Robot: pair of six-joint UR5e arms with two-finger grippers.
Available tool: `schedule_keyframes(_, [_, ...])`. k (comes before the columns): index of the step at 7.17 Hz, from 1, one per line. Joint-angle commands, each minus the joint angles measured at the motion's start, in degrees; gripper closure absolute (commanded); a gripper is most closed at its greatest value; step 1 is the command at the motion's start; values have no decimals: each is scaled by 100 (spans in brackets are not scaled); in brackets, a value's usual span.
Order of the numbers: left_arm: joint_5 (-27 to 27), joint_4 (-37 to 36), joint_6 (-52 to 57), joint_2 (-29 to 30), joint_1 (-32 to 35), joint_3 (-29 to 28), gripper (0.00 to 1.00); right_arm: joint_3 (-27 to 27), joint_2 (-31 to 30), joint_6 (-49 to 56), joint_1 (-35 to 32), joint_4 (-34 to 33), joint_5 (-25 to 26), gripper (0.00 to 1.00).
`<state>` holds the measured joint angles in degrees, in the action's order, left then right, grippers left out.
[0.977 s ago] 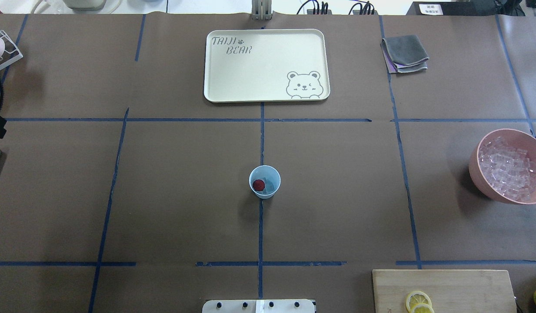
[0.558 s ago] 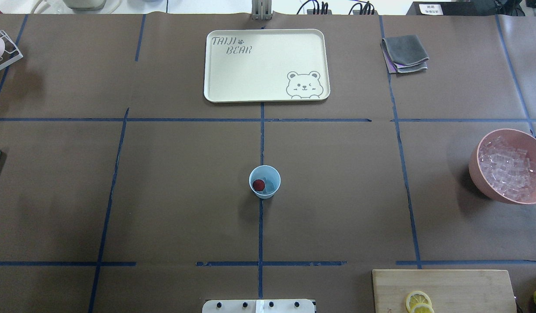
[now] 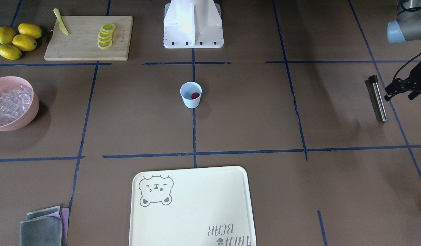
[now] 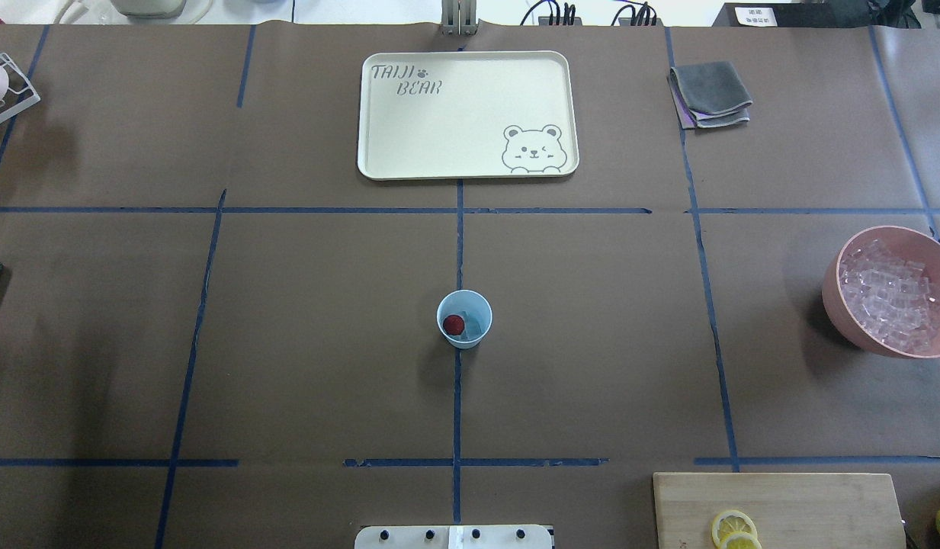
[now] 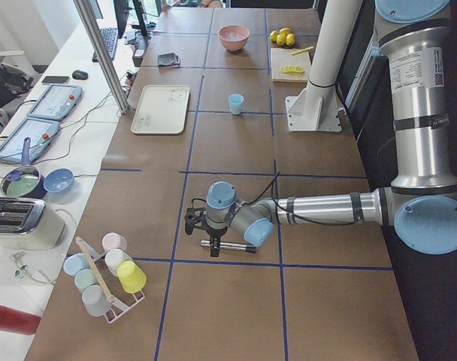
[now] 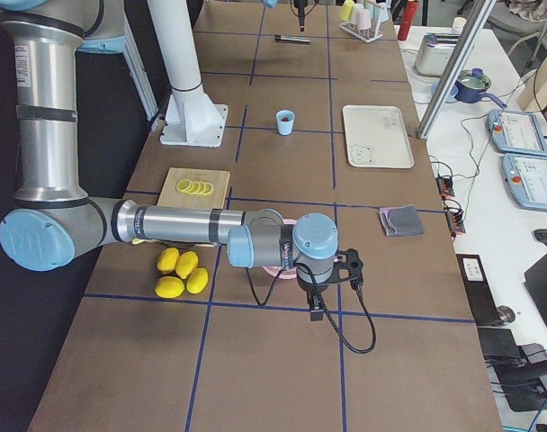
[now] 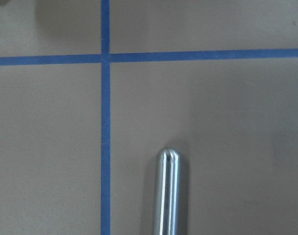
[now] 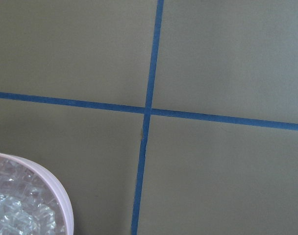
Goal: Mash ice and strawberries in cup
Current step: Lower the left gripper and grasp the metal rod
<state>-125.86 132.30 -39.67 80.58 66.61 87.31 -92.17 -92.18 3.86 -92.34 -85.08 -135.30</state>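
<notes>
The light blue cup (image 4: 463, 319) stands upright at the table's centre, also seen as the cup (image 3: 191, 94). Inside it lie a dark red strawberry (image 4: 453, 324) and a pale piece of ice (image 4: 476, 327). More ice (image 4: 893, 297) fills a pink bowl (image 4: 834, 293) at the right edge. My left gripper (image 3: 388, 94) hovers by a metal rod (image 3: 378, 99) far left of the cup; it is open. The left wrist view shows only the rod (image 7: 167, 196). My right gripper (image 6: 317, 306) hangs beside the bowl (image 8: 65, 205); it is open too.
A cream tray (image 4: 378, 114) lies beyond the cup, with folded grey cloths (image 4: 710, 93) at the far right. A cutting board (image 3: 77, 44) with lemon slices (image 3: 105, 35) and a yellow knife (image 3: 61, 26) sits by whole lemons (image 3: 15, 40). A mug rack (image 5: 104, 274) stands at the left end.
A black part of my left arm and its cable, seen at the overhead view's left edge a second ago, has left that view. The cup and its contents have not moved.
</notes>
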Motion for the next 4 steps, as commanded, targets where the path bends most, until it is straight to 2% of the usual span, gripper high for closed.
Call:
schedule_keyframes(1, [18, 200, -304, 80, -305, -179, 0, 15, 24, 0, 6, 0, 3, 0])
schedule_keyframes(4, [343, 226, -243, 98, -553, -320, 0, 15, 51, 1, 6, 0, 12, 0])
